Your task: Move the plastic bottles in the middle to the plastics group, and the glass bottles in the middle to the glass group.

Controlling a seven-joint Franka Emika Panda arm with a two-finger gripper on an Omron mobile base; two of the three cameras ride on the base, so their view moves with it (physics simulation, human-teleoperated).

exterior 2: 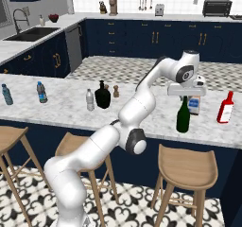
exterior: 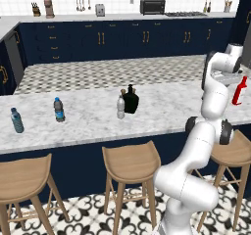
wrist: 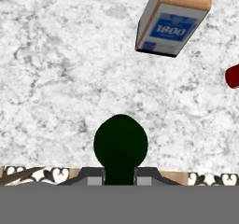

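Observation:
My gripper (exterior 2: 185,95) is shut on the neck of the tall dark green wine bottle (exterior 2: 183,117), which stands upright near the counter's front edge on the right. Seen from above in the hand view, the green bottle (wrist: 120,143) sits between my fingertips (wrist: 95,181). Just behind it is the squarish clear bottle (exterior 2: 194,105) (wrist: 172,20), with the red bottle (exterior 2: 226,107) (exterior: 239,90) (wrist: 232,76) to its right. In the middle stand the squat black bottle (exterior: 131,101) (exterior 2: 102,96) and the small clear water bottle (exterior: 120,106) (exterior 2: 90,100). Two blue-labelled water bottles (exterior: 59,109) (exterior: 17,120) stand far left.
The marble counter (exterior: 88,126) runs across both base views, with wooden stools (exterior: 131,163) along its front. A small brown shaker (exterior 2: 116,91) stands behind the black bottle. A bare stretch of counter separates the middle bottles from the right-hand group.

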